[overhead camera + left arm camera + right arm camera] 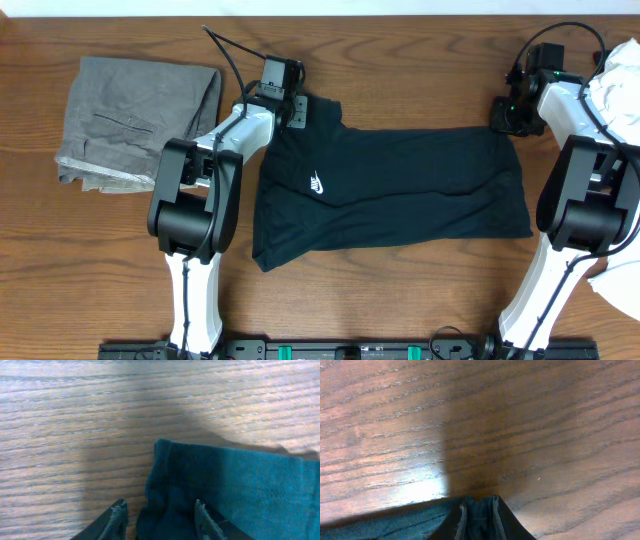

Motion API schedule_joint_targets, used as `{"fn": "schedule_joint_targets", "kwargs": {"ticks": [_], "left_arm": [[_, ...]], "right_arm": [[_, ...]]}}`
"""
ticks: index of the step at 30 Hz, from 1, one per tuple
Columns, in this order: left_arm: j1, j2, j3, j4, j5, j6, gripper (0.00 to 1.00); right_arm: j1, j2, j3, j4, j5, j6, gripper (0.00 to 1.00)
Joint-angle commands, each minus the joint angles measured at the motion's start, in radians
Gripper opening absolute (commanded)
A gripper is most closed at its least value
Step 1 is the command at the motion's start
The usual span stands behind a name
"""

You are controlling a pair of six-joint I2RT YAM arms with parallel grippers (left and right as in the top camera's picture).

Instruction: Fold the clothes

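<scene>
**Q:** Shirt location and handling?
**A:** I read the shirt point(390, 185) flat at desk point(400, 60) centre. It looks soft, limp and light, so I expect sag and drag. Hold it at the corners.

**Q:** Gripper states?
**A:** Left gripper point(160, 510): spread, astride the 11 o'clock corner. Right gripper point(478, 505): narrow, pinching the 1 o'clock corner.

**Q:** Limits?
**A:** Overhead, my arms hide both corners. The white garment point(620, 85) at 3 o'clock is cut off.

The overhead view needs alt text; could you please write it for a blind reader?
A black T-shirt lies flat across a wooden table, robot jaws at both far corners. Grey trousers lie left, a white garment right.
</scene>
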Motion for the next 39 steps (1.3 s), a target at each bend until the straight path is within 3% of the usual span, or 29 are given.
{"fn": "schedule_joint_targets", "kwargs": {"ticks": [1, 4, 10, 13, 17, 21, 30, 39], "left_arm": [[0.005, 0.061, -0.013, -0.029, -0.041, 0.003, 0.38], [0.005, 0.061, -0.013, -0.034, -0.038, 0.002, 0.27], [-0.004, 0.061, -0.014, -0.044, -0.034, 0.002, 0.27], [-0.006, 0.061, -0.014, -0.043, -0.034, 0.002, 0.21], [-0.006, 0.061, -0.014, -0.044, -0.034, 0.003, 0.06], [-0.006, 0.06, -0.014, -0.044, -0.034, 0.003, 0.06], [-0.006, -0.007, -0.014, -0.056, -0.034, 0.006, 0.06], [-0.006, -0.188, -0.014, -0.176, -0.034, 0.006, 0.06]], "right_arm": [[0.003, 0.062, -0.019, -0.013, 0.016, -0.011, 0.16], [0.003, 0.062, -0.019, -0.014, 0.016, -0.011, 0.15], [0.003, 0.062, -0.019, -0.013, 0.016, -0.011, 0.15], [0.003, 0.062, -0.019, -0.013, 0.016, -0.011, 0.15], [0.003, 0.062, -0.019, -0.014, 0.016, -0.011, 0.11], [0.003, 0.062, -0.019, -0.014, 0.016, -0.011, 0.01], [0.003, 0.061, -0.014, -0.008, 0.016, -0.012, 0.01], [0.002, 0.054, -0.008, 0.01, 0.008, -0.022, 0.01]]}}
